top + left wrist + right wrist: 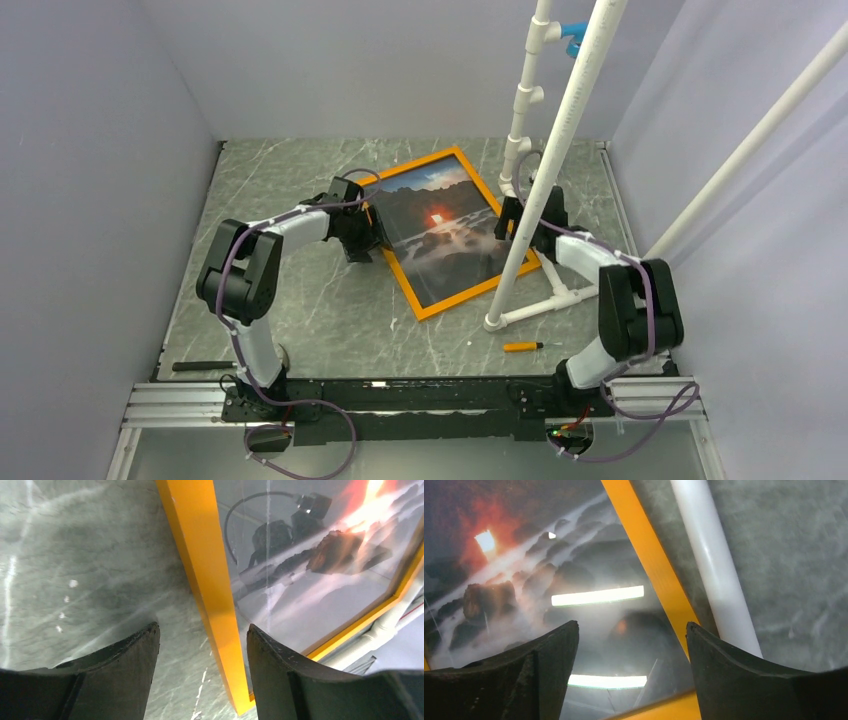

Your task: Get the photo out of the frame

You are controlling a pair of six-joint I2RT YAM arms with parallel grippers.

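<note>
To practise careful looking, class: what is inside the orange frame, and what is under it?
Inside the frame sits the photo, a red sun over dark rocks, with glare on its surface. The frame lies on the grey table; anything behind the photo is covered.

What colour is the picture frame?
The frame is bright orange; the left wrist view shows it best.

Grey marbled table point(330, 310): orange frame point(465, 297) with photo point(445, 225), small screwdriver point(522, 346), white pipe stand point(545, 305), dark rod point(205, 366).

high overview, 2 wrist close-ups sharing frame point(420, 167)
</note>
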